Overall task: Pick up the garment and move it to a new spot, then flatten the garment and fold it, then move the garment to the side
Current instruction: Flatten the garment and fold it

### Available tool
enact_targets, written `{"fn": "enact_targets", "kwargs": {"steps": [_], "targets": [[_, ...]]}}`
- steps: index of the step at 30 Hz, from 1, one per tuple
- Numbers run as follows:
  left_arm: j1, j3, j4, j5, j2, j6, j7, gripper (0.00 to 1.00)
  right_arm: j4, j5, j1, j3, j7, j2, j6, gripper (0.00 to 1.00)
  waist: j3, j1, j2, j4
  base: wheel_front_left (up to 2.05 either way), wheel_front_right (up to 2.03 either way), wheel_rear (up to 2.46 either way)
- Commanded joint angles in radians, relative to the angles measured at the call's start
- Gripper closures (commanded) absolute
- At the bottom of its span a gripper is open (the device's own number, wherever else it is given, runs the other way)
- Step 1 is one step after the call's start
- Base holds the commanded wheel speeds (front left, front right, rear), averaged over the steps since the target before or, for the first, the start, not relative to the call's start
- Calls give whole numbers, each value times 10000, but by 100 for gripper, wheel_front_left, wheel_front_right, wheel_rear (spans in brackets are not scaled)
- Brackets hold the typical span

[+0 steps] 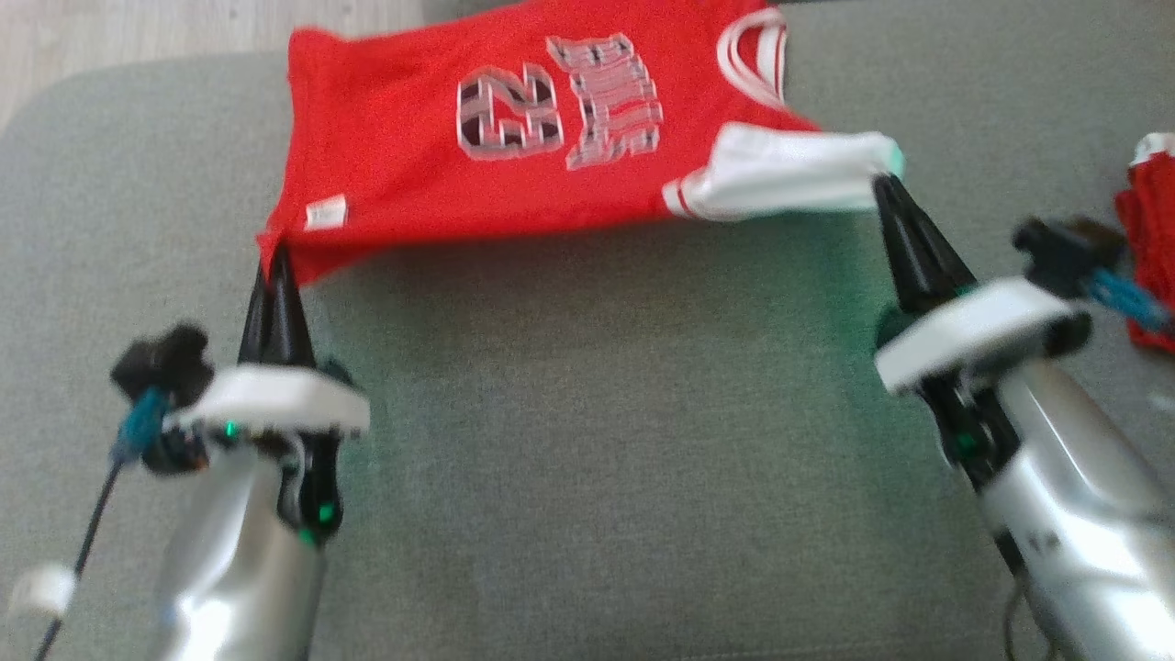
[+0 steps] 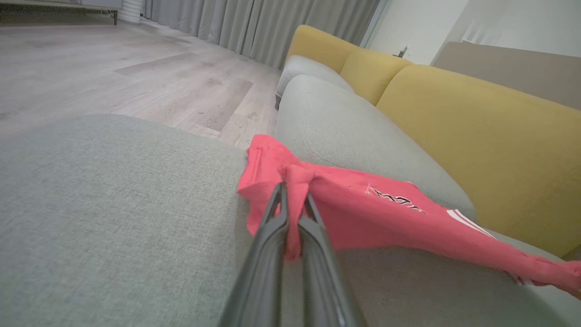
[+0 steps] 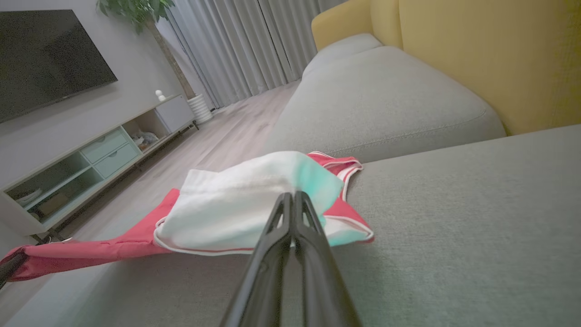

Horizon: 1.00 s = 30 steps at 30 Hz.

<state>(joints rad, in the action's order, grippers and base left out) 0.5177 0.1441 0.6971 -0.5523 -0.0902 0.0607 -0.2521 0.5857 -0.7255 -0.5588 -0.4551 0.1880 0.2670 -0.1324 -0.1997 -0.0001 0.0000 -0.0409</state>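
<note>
The garment [image 1: 514, 138] is a red jersey with white trim and a printed number, stretched between both arms above the grey cushion [image 1: 587, 413]. My left gripper [image 1: 275, 262] is shut on its red hem corner, bunched between the fingers in the left wrist view [image 2: 292, 200]. At the other end, my right gripper [image 1: 883, 184] is shut on the white sleeve [image 3: 245, 204], which folds over the fingertips. The garment's far part rests toward the cushion's far edge and sags between the two grips [image 2: 408, 213].
A second red cloth [image 1: 1152, 239] lies at the right edge of the cushion. Yellow sofa backrests [image 2: 476, 136] rise behind the grey seat. Wooden floor [image 2: 136, 68], curtains and a TV cabinet [image 3: 91, 159] lie beyond the cushion's far edge.
</note>
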Motion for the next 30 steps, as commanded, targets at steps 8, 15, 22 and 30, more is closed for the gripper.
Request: {"fn": "enact_targets", "kwargs": {"steps": [8,15,22,30], "targets": [[-2724,-473,-3677,382,-698,-510,625,100,-4845,1396,4343,3016,-2007,31,17,100,440,1,0,122,0,0,0],[-5275,-570,-7762,412,-1021,-1783,2506,100,-9200,2770,7205,4613,-4864,-1599,17,100,379,1,0,165,0,0,0],[-6080,-457,-9263,235,-1251,-2262,3956,100,-10460,3219,7393,4722,-6199,-1852,17,100,201,1,0,236,0,0,0],[-5134,-222,-7827,-621,-1023,-1963,4879,100,-8163,2856,5621,4324,-6290,-1205,17,100,-436,1,0,486,0,0,0]]}}
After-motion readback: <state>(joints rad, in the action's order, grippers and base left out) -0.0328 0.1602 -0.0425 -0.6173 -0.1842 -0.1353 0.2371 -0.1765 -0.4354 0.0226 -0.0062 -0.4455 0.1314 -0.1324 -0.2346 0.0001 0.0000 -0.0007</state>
